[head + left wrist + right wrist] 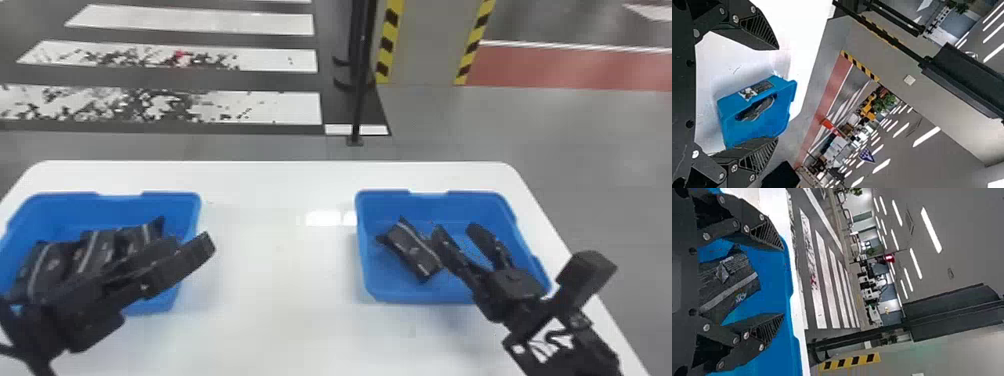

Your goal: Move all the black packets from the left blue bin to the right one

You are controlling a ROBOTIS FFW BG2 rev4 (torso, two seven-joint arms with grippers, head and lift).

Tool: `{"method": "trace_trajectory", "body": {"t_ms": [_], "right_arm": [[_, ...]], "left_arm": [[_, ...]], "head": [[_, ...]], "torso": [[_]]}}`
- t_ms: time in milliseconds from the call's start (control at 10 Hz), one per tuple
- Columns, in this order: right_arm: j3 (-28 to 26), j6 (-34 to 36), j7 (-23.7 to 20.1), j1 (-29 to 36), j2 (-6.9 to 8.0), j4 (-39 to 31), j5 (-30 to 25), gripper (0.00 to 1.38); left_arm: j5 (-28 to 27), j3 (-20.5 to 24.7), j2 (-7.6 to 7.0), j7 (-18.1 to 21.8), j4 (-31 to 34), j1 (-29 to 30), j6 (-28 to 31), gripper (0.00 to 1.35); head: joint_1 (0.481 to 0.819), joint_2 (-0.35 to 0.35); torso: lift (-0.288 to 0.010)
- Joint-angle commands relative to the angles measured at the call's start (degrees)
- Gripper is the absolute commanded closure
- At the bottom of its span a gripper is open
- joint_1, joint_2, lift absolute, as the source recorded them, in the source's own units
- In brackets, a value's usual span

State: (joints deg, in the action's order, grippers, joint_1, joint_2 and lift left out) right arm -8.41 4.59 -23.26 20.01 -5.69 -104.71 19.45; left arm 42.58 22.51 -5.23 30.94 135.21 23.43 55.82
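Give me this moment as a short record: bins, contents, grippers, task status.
surface: white table
left_bin: blue plastic
left_bin_contents: at least three black packets with pale stripes; arm partly hides the bin
right_bin: blue plastic
right_bin_contents: one black striped packet visible, lying askew
left_gripper: black two-finger gripper, open, empty
right_gripper: black two-finger gripper, open, empty, at right bin
task_status: incomplete; packets remain in left bin

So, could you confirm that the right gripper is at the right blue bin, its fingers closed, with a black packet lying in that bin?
The right gripper is open, not closed, as the right wrist view shows. It is at the right blue bin, where a black packet lies.
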Motion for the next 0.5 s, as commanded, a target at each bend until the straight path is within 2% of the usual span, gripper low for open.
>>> {"method": "trace_trajectory", "body": {"t_ms": [0, 100, 400], "right_arm": [[-0.62, -2.34, 0.58, 5.3, 1.3, -5.46, -1.74, 0.13], [-0.5, -3.47, 1.72, 8.95, 2.53, -8.98, -2.43, 0.13], [-0.39, -7.27, 5.68, 21.33, 5.51, -19.39, -3.34, 0.13]], "left_arm": [[-1.67, 2.06, 0.22, -0.44, 0.0, -0.09, 0.43, 0.24], [-2.36, 3.2, 0.3, -1.06, 0.0, -0.23, 0.71, 0.24], [-9.33, 6.17, 0.13, -2.82, -0.99, -4.17, 3.38, 0.24]], "head": [[0.695, -0.081], [0.695, -0.066], [0.695, -0.013]], "torso": [[-0.154], [-0.154], [-0.154]]}}
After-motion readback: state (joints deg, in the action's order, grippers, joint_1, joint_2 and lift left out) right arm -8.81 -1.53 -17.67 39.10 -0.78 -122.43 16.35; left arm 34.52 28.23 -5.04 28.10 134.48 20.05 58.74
